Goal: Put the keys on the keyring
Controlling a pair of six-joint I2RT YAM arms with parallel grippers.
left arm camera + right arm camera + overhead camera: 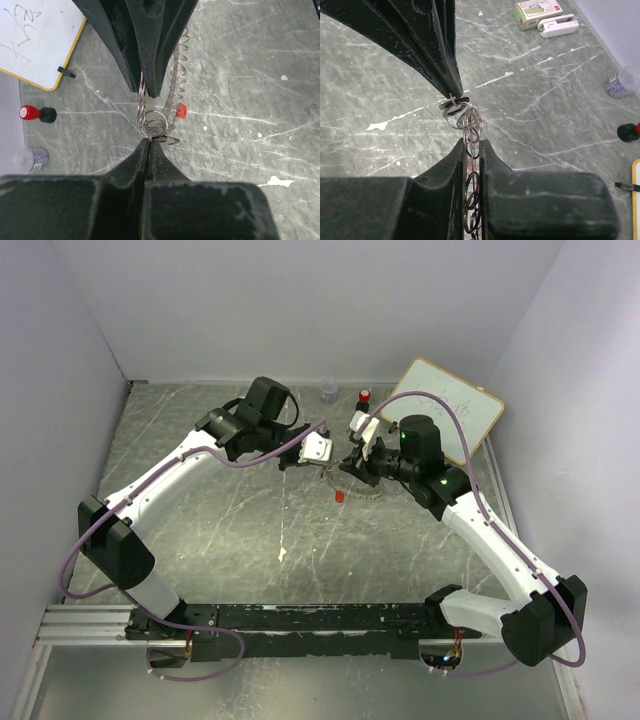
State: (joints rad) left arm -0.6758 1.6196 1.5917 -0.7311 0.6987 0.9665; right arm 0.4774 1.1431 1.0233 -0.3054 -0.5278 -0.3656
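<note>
Marbled desk (250,540) open at 6 o'clock. Left gripper (150,142) pinches black-headed silver key (451,106); right gripper (473,145) pinches jagged grey metal keyring (177,75), red-headed key (181,111) on the desk below.

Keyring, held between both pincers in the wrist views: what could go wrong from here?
1. Left pincer pinches the black-headed key at its very fingertips; a tug could slip it.
2. Right pincer grips the keyring nose to nose with the left; tips may collide.
3. Red-headed key lies ungripped on the desk below; the keyring's coil could swing and snag.
</note>
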